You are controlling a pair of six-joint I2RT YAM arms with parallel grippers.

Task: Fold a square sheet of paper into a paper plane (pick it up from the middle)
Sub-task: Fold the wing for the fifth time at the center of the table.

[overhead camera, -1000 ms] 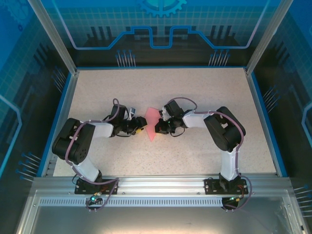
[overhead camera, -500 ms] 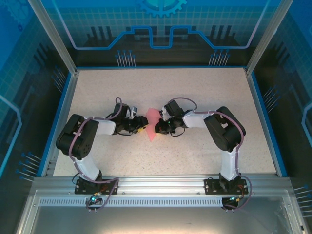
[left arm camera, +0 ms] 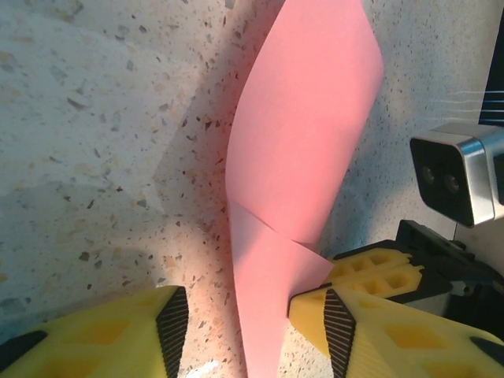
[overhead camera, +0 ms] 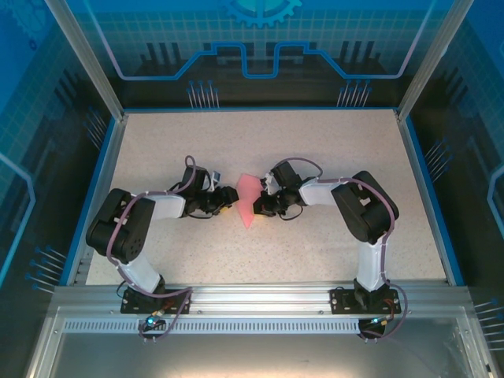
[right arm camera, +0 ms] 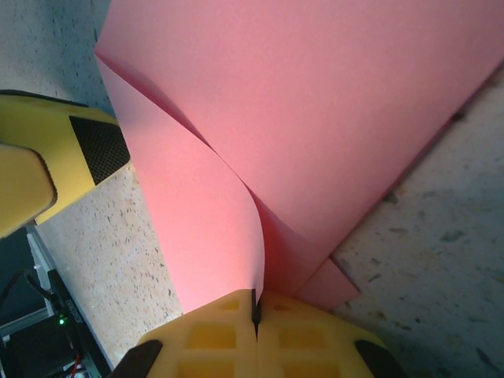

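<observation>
Right hand [right arm camera: 256, 309] pinches the folded pink paper [right arm camera: 331, 102] — left hand [left arm camera: 250, 327] open, beside its left edge on the table [left arm camera: 94, 118].

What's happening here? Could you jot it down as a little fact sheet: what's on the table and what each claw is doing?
Surface: speckled table
Object: pink sheet of paper, partly folded, one layer curving up
Left gripper: open, fingers beside the paper's left edge
Right gripper: shut, pinching the paper
Plane: not yet finished
</observation>
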